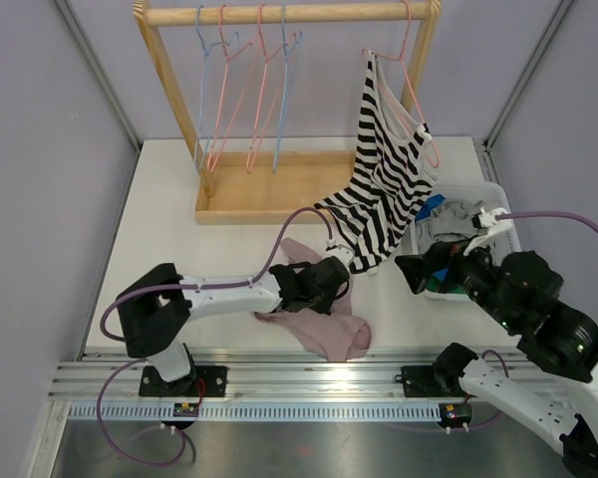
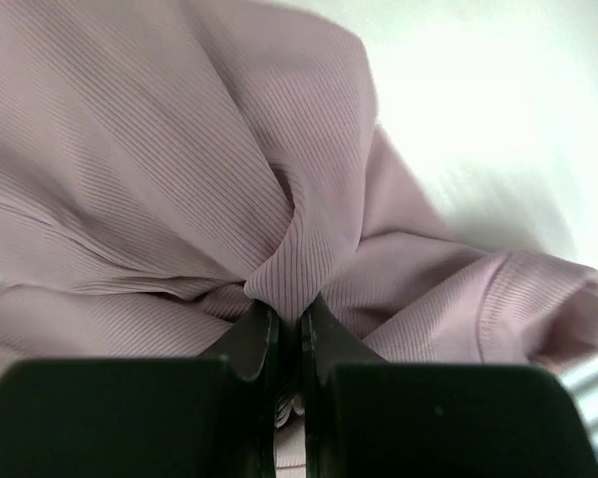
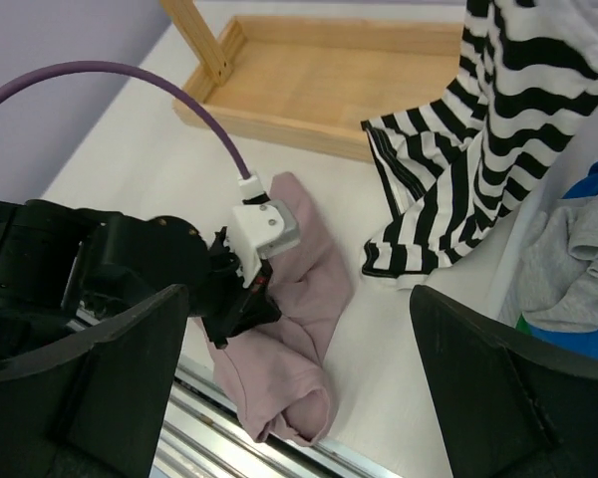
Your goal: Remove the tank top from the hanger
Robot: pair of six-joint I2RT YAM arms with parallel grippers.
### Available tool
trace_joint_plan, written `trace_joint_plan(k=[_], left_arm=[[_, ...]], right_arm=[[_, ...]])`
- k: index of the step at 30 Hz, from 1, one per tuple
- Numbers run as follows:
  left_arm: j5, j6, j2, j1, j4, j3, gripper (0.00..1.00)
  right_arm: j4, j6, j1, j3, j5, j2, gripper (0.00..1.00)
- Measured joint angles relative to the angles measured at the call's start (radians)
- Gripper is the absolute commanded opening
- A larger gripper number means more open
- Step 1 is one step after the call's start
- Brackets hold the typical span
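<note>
- The striped tank top (image 1: 384, 189) hangs from a pink hanger (image 1: 419, 108) at the right end of the wooden rack (image 1: 279, 13). Its hem trails down onto the counter (image 1: 169, 219), just beside the white bin (image 1: 500, 195).
- One strap is looped over the hanger's shoulder. The garment slumps to the left below it.
- The left gripper (image 2: 289, 314) lies low on the counter, near the striped hem. Its jaws are pinched almost together on a fold of a pink ribbed garment (image 2: 179, 149).
- The pink garment lies crumpled on the counter at the near edge, apart from the rack.
- The right gripper (image 1: 429, 267) hovers above the near corner of the bin. Its fingers (image 3: 100, 378) are spread wide, with nothing between them.
- The bin holds grey cloth (image 1: 456, 214) and blue cloth.
- Several bare blue and pink hangers (image 1: 249, 80) hang on the left part of the rail.
</note>
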Motion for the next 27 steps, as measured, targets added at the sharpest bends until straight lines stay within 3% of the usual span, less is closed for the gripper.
trace_joint_plan(k=[6, 13, 21, 27], left_arm=[[0.038, 0.052, -0.164, -0.031, -0.025, 0.061, 0.00], [0.071, 0.122, -0.164, -0.082, -0.032, 0.376, 0.00], [0.106, 0.219, 0.106, -0.083, -0.003, 0.925, 0.00], [0.096, 0.285, 0.351, -0.077, 0.124, 1.189, 0.00]], right_arm=[[-0.039, 0.031, 0.000, 0.045, 0.111, -0.153, 0.99], [-0.113, 0.042, 0.000, 0.189, 0.188, -0.207, 0.99], [-0.193, 0.036, 0.000, 0.342, 0.235, -0.209, 1.00], [-0.231, 0.024, 0.000, 0.407, 0.248, -0.208, 0.99]])
